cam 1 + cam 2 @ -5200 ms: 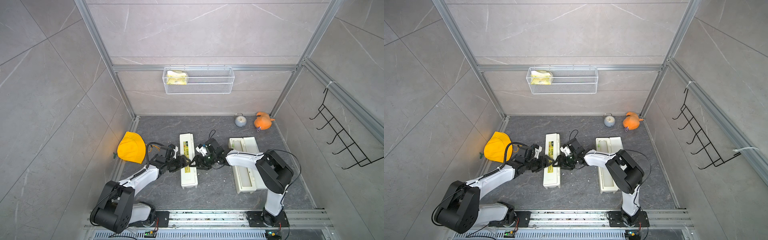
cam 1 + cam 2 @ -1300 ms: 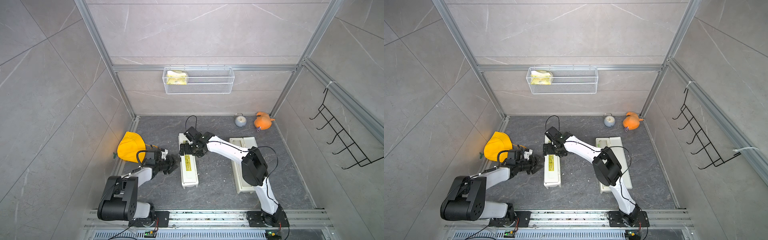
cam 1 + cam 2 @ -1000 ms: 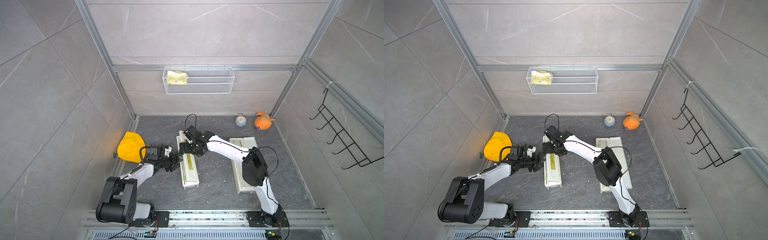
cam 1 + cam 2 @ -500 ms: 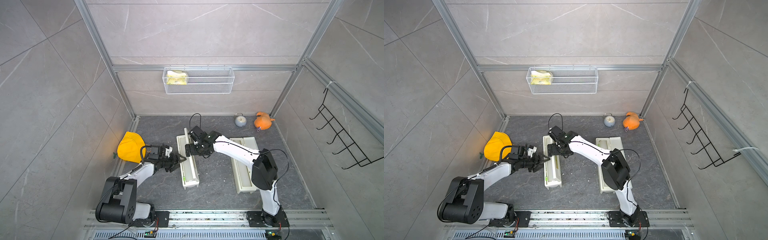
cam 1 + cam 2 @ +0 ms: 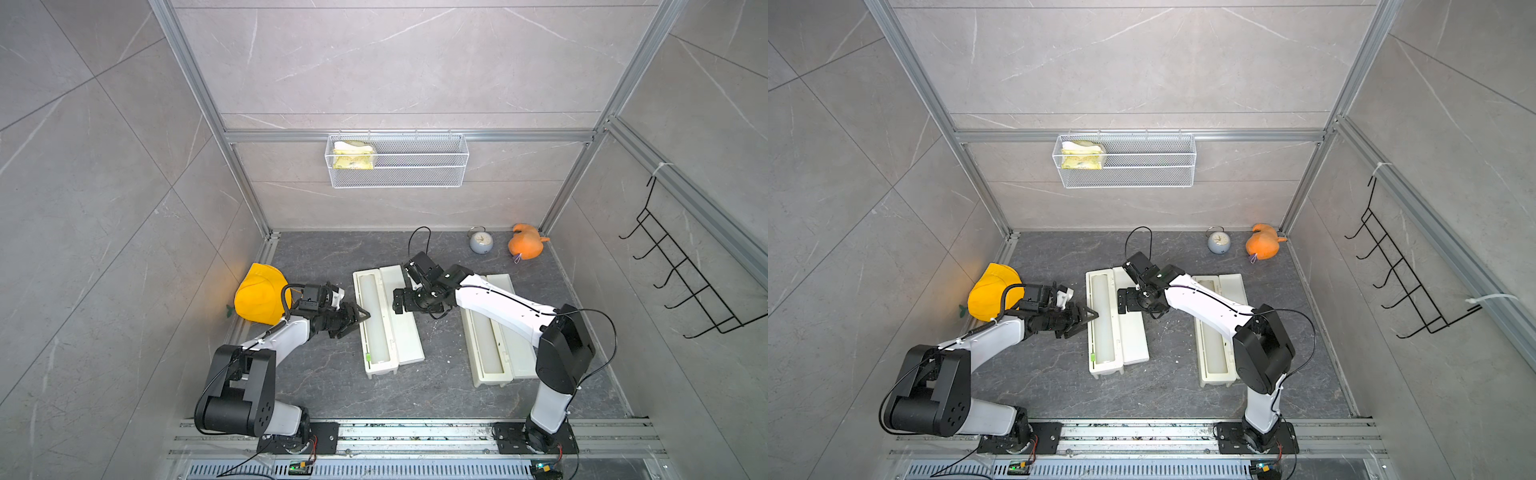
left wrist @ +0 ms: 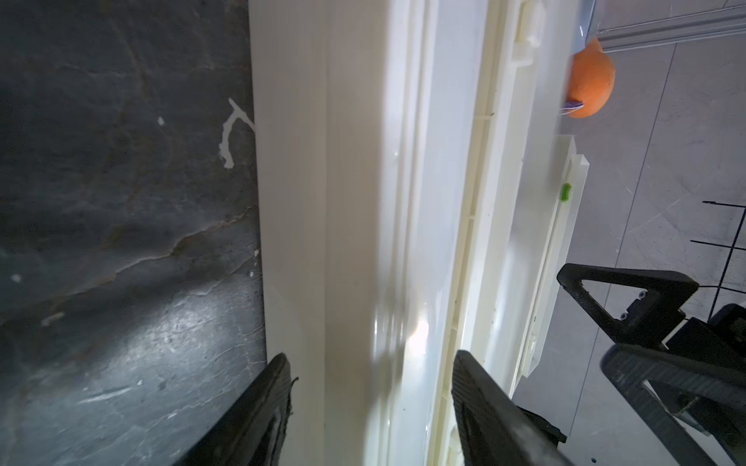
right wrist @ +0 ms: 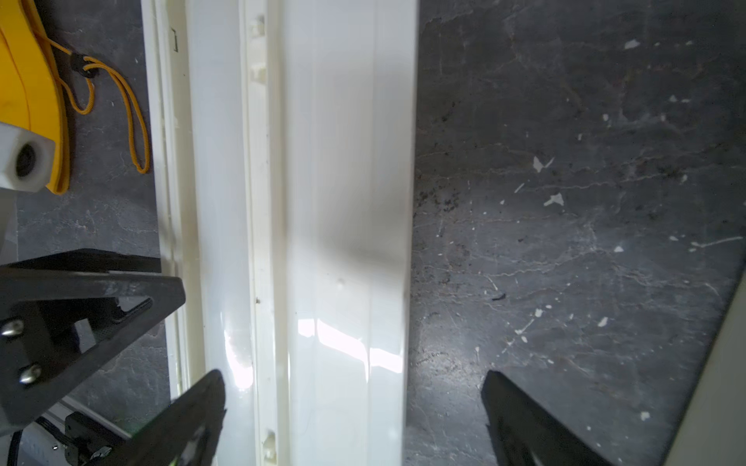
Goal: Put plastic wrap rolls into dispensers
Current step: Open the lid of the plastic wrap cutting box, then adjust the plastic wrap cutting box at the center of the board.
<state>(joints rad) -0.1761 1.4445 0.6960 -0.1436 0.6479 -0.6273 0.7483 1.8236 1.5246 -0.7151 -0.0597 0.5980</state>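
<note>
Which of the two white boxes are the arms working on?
The dispenser by the yellow cap: left gripper and right gripper are both at it.

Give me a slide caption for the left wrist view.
Left gripper at the open white dispenser, right gripper and orange plush toy beyond.

On the floor [image 5: 324,257], the left dispenser [image 5: 405,334] lies lengthwise near the middle. Its lid is folded open to its right, and the left roll [image 5: 374,320] lies in its trough. The right dispenser [image 5: 517,361] lies parallel to it and apart, holding the right roll [image 5: 484,353]. A cap [image 5: 257,299] sits at the left edge. A clock [image 5: 481,242] and a soft toy [image 5: 525,247] sit in the back right corner.
</note>
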